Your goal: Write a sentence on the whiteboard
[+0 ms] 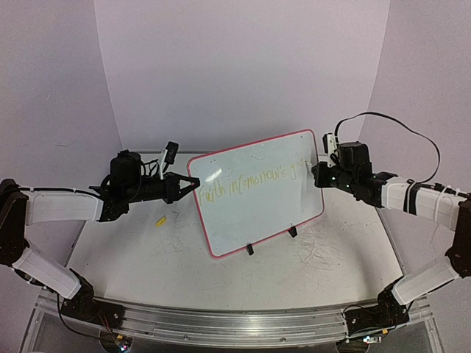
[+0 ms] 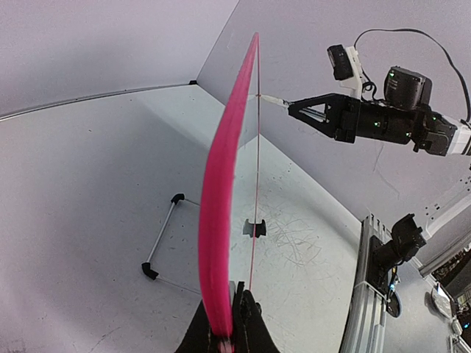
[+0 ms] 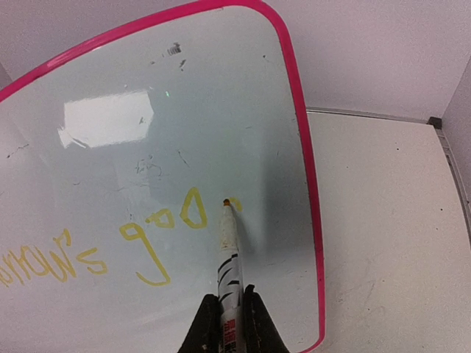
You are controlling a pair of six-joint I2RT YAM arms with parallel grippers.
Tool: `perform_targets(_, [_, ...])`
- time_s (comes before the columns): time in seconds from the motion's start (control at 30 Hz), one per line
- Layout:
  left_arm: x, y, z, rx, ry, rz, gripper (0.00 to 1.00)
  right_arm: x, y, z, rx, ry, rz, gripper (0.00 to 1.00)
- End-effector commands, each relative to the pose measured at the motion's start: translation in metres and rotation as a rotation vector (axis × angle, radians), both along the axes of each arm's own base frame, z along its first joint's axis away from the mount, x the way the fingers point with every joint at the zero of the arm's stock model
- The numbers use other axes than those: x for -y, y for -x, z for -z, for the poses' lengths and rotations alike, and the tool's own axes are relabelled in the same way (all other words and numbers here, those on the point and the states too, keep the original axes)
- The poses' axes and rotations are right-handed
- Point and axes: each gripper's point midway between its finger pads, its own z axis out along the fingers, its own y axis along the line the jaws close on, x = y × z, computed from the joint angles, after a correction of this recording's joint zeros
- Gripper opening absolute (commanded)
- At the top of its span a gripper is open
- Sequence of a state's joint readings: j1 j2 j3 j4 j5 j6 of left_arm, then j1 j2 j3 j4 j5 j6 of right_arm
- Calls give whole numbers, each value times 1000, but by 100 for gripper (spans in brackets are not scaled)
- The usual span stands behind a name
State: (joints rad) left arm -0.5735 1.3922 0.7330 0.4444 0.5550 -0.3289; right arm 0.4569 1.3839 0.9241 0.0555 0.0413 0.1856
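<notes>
left gripper (image 2: pixel 224 340) clamps the whiteboard (image 1: pixel 257 217) edge; right gripper (image 3: pixel 229 312) holds a marker (image 3: pixel 228 246) beside the sentence (image 1: pixel 254 182).

The left arm (image 1: pixel 62 206) is stretching inward, forearm level, and the left hand (image 1: pixel 190 184) is clamping shut on the whiteboard (image 1: pixel 250 220) edge. The right arm (image 1: pixel 412 197) is reaching inward, elbow bent, and the right hand (image 3: pixel 229 323) is gripping a marker (image 3: pixel 229 250) tightly.

Yellow-green handwritten sentence (image 1: pixel 254 182) across whiteboard (image 1: pixel 250 224), top view: approx. "Faith in tomorrow's go…", strokes faint. Right wrist view, end of line: "…orrow's goo", last letter incomplete. Red & black print on marker (image 3: pixel 229 272) barrel: too small to read.
</notes>
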Motion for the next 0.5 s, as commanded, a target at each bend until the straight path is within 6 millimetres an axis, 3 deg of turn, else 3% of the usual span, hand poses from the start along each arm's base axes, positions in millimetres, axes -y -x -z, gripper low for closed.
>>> perform_targets(0.0, [-1, -2, 9, 52, -80, 0, 0, -12, 3, 5, -15, -8, -45, 0])
perform_targets(0.23, [-1, -1, 10, 49, -82, 0, 0, 1, 8, 10, -29, 17, 10, 0])
perform_targets(0.47, [-1, -1, 11, 48, -83, 1, 0, 5, -1, 1, 2, 29, 50, 0])
